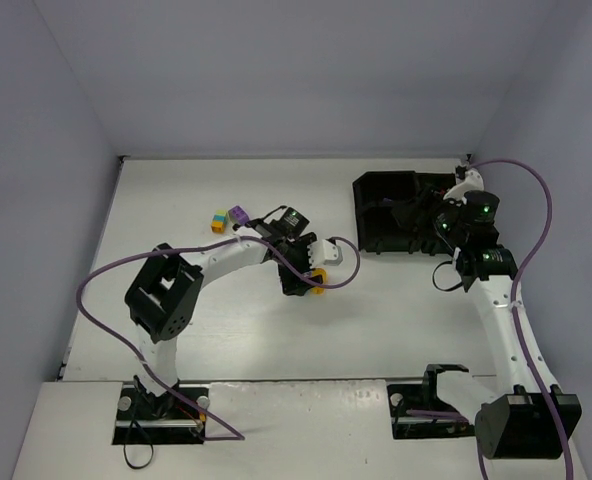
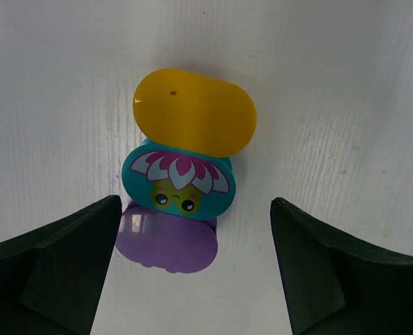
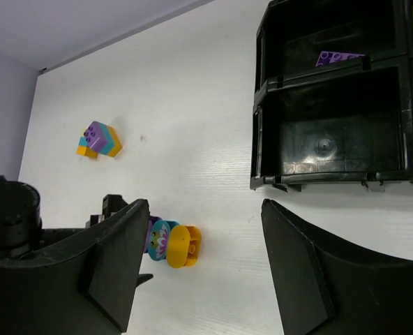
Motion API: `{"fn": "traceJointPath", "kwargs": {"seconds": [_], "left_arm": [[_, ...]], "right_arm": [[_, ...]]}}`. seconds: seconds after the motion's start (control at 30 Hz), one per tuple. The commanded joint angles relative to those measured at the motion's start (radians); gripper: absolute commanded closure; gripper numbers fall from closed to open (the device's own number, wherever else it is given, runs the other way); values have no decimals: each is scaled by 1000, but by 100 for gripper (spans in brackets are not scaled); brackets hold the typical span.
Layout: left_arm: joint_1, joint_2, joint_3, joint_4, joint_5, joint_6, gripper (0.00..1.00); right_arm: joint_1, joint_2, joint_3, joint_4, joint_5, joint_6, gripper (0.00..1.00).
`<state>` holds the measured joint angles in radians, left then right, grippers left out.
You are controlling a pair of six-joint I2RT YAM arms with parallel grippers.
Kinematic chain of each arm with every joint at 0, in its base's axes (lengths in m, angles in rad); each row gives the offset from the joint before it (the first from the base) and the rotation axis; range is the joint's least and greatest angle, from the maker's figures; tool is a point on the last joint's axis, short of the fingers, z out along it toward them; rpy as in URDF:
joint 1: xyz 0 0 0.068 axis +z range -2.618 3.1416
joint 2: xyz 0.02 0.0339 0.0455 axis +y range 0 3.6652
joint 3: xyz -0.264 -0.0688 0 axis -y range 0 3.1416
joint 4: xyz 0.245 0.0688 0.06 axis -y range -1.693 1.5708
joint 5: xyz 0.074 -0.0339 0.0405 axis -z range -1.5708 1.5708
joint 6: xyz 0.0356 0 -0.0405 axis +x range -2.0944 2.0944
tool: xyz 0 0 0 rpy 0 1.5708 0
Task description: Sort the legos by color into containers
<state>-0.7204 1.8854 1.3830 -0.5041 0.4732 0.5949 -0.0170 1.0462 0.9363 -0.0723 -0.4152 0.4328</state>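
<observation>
Evidently light, stiff, slick: oval lego stack (image 2: 184, 174), yellow-cyan-purple. Left end effector (image 2: 194, 206) gaped astride it; best pinched across flat sides. Right end effector (image 3: 205, 206) stood apart, empty.

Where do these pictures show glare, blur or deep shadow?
Left wrist view: the purple brick carries a pale sheen; the dark fingers look soft. Right wrist view: glossy highlights inside the tray. Top external view: even light, tray interior nearly black.
</observation>
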Motion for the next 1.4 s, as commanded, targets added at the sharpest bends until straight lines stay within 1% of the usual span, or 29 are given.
{"fn": "traceJointPath", "kwargs": {"seconds": [0.0,0.2,0.4,0.6,0.7,0.73,0.8,0.83,0.93,0.97,1.0,1.03,1.07,1.1,1.13,1.2,1.27,1.37], "left_arm": [[-7,-6,53,10,-21,49,19],[-7,26,24,94,-45,42,19],[-7,43,5,171,-31,6,19],[-7,52,-24,199,-36,2,19],[-7,44,-33,208,-33,-4,26],[-7,40,-33,211,-31,-7,30],[-7,18,-39,214,-33,-18,31],[-5,6,-45,225,-38,-20,39],[-4,-63,-91,277,-59,-36,52],[-2,-86,-107,298,-76,-46,64],[-1,-133,-120,314,-77,-64,68],[6,-162,-146,349,-82,-76,69],[16,-214,-179,401,-103,-108,73],[16,-239,-179,401,-107,-127,75],[28,-267,-208,447,-108,-142,77],[41,-339,-232,496,-116,-194,77],[47,-397,-259,533,-122,-211,77],[49,-454,-282,546,-143,-222,77]], "right_arm": [[5,-40,-8,28,-39,15,38],[5,-43,-21,17,-43,17,38],[5,-43,-24,8,-46,18,38],[5,-44,-31,3,-50,24,38],[5,-37,-33,2,-53,29,38],[5,-37,-33,2,-53,30,38],[5,-31,-30,3,-57,34,38],[5,-29,-27,3,-62,35,38],[5,-8,-11,0,-92,43,38],[6,1,-7,0,-102,46,38],[11,17,4,-1,-111,53,38],[11,24,12,-1,-126,57,38],[41,43,28,0,-137,64,38],[52,55,38,0,-137,64,38],[63,66,47,0,-154,75,38],[103,118,85,2,-181,86,38],[138,176,113,6,-226,92,38],[259,239,191,28,-238,101,38]]}}
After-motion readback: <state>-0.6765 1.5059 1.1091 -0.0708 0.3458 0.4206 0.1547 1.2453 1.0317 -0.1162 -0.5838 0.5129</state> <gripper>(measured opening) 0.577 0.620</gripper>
